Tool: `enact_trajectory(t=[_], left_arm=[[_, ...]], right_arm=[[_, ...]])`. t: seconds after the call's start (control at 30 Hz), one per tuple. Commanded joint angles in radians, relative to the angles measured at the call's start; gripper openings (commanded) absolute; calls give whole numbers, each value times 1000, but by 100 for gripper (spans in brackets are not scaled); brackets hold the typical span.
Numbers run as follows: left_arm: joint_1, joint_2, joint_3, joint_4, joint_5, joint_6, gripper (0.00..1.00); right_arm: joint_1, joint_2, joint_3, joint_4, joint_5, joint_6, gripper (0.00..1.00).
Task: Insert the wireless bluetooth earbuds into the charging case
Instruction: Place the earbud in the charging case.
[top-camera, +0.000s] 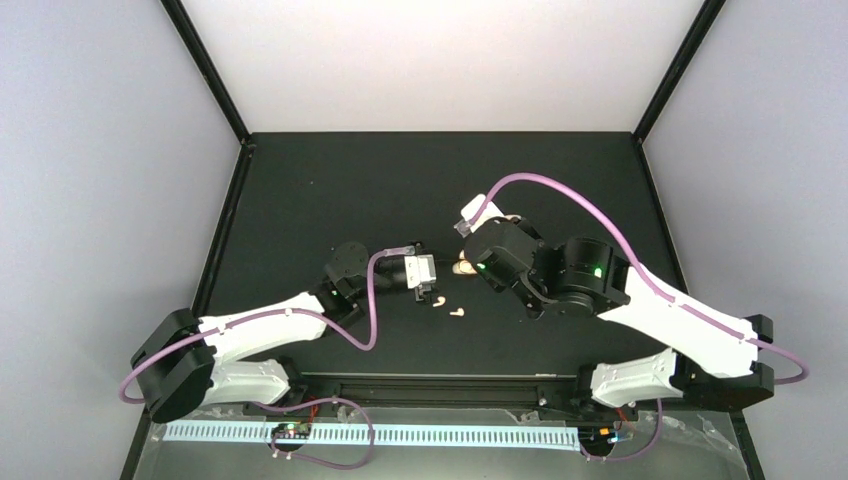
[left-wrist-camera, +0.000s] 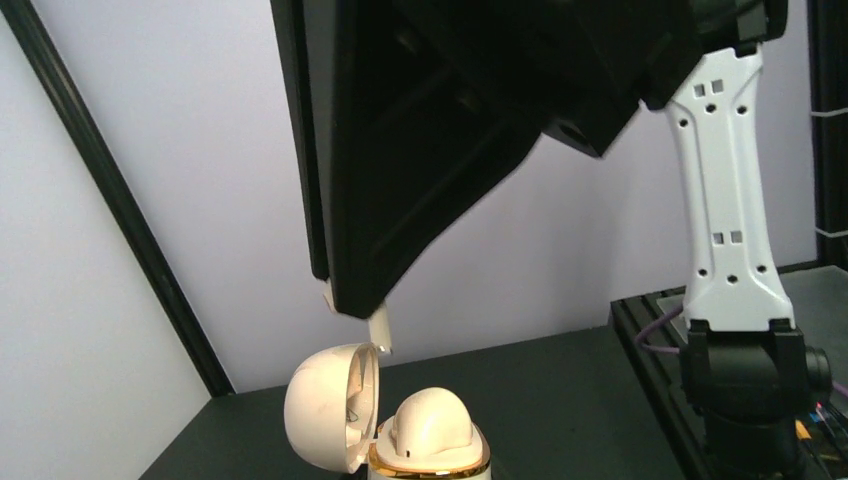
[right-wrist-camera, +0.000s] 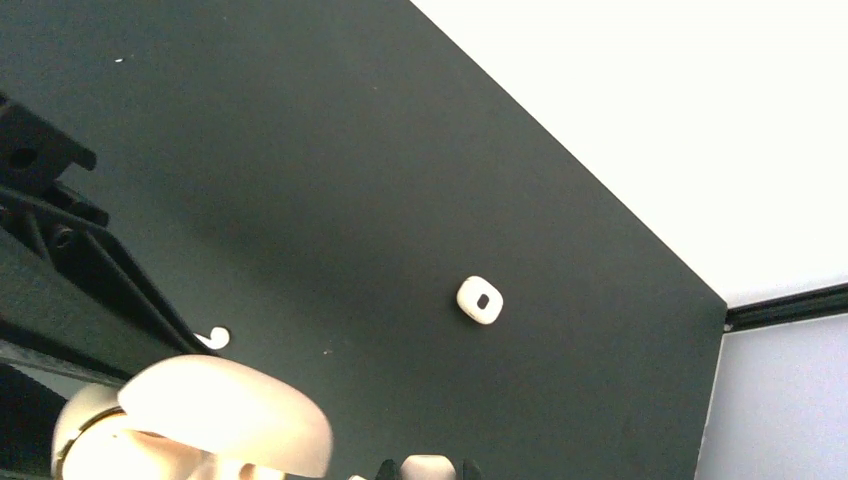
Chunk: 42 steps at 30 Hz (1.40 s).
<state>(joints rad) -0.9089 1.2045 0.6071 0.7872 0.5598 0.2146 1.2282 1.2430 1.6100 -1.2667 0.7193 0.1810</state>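
**Alignment is the risk**

My right pincer (left-wrist-camera: 352, 303) is clamped on one earbud (left-wrist-camera: 380, 331) just above the open charging case (left-wrist-camera: 430, 432), which my left pincer (top-camera: 440, 272) seems to grip. A stem striking the lid (left-wrist-camera: 330, 405) off-line could twist free or tip the case.

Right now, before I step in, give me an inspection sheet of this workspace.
Surface: black matte table.
Job's things: charging case open, lid back; one loose earbud and a second earbud on the table.
Clutter: small white rounded piece lying apart, kind unclear.
Claws: right claw shut on a held earbud above the case; left claw shut, grip not visible.
Cables: purple cables looped along both arms.
Surroundings: pale walls, black frame posts.
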Motion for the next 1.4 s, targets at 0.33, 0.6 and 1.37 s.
enact_trajectory(t=[0.33,0.6,1.37], left_arm=[[5,11,4,85,-90,-104,2],[5,9,5,81,-116,-119,2],[5,-12,-32,119,-150,-207,2]], right_arm=[[24,58,46,50,17,-17,1],[26,60,45,50,24,-6,1],[58,71,66,20,65,15,1]])
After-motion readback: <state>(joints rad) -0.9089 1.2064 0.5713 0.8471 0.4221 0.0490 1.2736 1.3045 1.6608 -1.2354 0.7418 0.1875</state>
